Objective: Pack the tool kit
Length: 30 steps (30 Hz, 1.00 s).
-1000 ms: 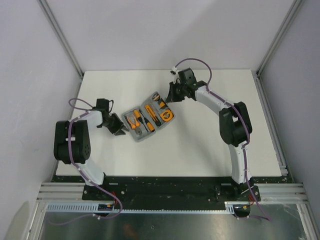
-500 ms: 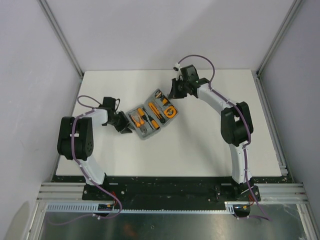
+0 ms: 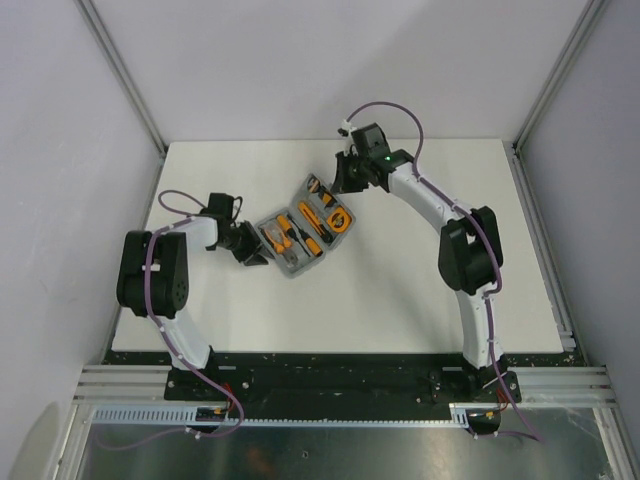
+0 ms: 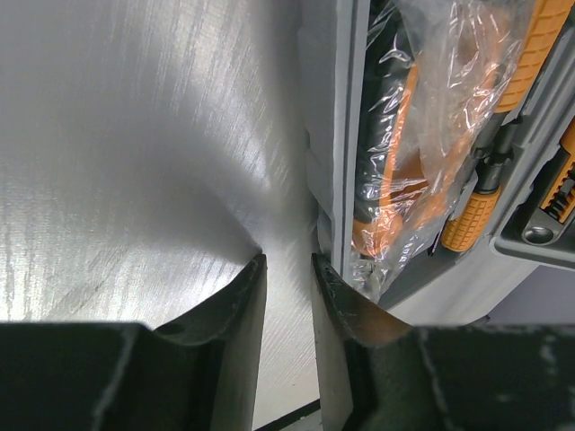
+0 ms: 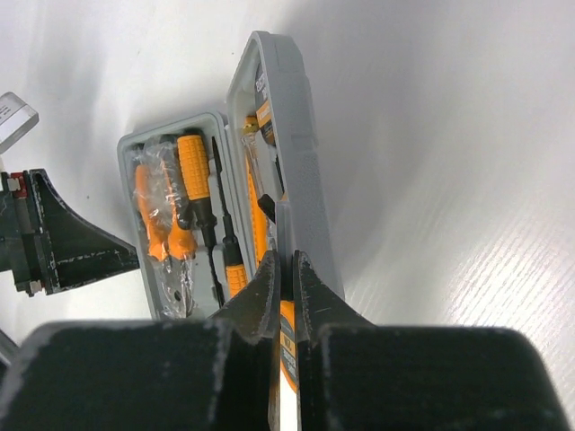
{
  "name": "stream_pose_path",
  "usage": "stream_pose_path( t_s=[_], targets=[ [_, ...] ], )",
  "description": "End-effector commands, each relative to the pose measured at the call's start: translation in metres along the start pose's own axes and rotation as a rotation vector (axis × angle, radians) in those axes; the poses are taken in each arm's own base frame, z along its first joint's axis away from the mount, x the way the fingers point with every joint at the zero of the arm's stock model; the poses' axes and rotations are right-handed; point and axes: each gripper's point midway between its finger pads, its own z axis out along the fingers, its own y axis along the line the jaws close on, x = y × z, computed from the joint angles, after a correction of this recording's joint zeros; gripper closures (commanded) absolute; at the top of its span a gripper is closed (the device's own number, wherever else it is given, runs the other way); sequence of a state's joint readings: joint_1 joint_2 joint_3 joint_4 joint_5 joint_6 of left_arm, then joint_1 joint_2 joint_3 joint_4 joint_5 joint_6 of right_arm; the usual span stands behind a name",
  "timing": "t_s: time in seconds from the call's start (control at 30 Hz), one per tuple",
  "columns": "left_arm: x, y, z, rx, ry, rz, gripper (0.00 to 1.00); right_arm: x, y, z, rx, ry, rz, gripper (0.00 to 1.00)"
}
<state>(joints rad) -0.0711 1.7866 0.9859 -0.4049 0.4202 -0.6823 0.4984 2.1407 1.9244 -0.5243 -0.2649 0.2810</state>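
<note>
Left hand (image 4: 287,262) sits low on the worktop (image 4: 135,180), fingers a little apart with only bare surface between them, holding nothing. The open tool kit (image 4: 346,135) lies just beside one finger. Beyond it, the right hand (image 5: 286,265) is pinched almost closed on the rim of the lid (image 5: 287,135), which stands tilted up. The case looks like hard, light plastic that would probably skid. Its thin rims seem the surest hold, and the orange tools (image 5: 190,162) may shift if jolted.

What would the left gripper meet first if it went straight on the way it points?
Most likely the near wall of the grey case, which lies just ahead of the left gripper.
</note>
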Motion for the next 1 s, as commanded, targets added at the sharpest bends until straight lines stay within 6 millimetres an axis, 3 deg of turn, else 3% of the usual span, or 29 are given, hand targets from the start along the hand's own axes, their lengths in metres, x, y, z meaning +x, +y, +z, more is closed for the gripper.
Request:
stream_pose_path(
  t_s=[0.0,0.37,0.7,0.97],
  targets=[
    [-0.001,-0.004,0.006,-0.007,-0.003,0.008,0.68,-0.038,0.028,-0.029,0.031,-0.119,-0.075,1.0],
    [-0.004,-0.003,0.006,-0.022,-0.02,-0.01,0.68,-0.034,0.032,-0.028,0.232,-0.166,-0.186,1.0],
    [-0.01,0.004,-0.002,-0.063,-0.084,-0.035,0.69,-0.04,0.041,-0.036,0.262,-0.206,-0.201,1.0],
    [-0.01,0.002,-0.002,-0.054,-0.079,-0.037,0.71,-0.044,0.06,-0.043,0.268,-0.236,-0.24,1.0]
  ],
)
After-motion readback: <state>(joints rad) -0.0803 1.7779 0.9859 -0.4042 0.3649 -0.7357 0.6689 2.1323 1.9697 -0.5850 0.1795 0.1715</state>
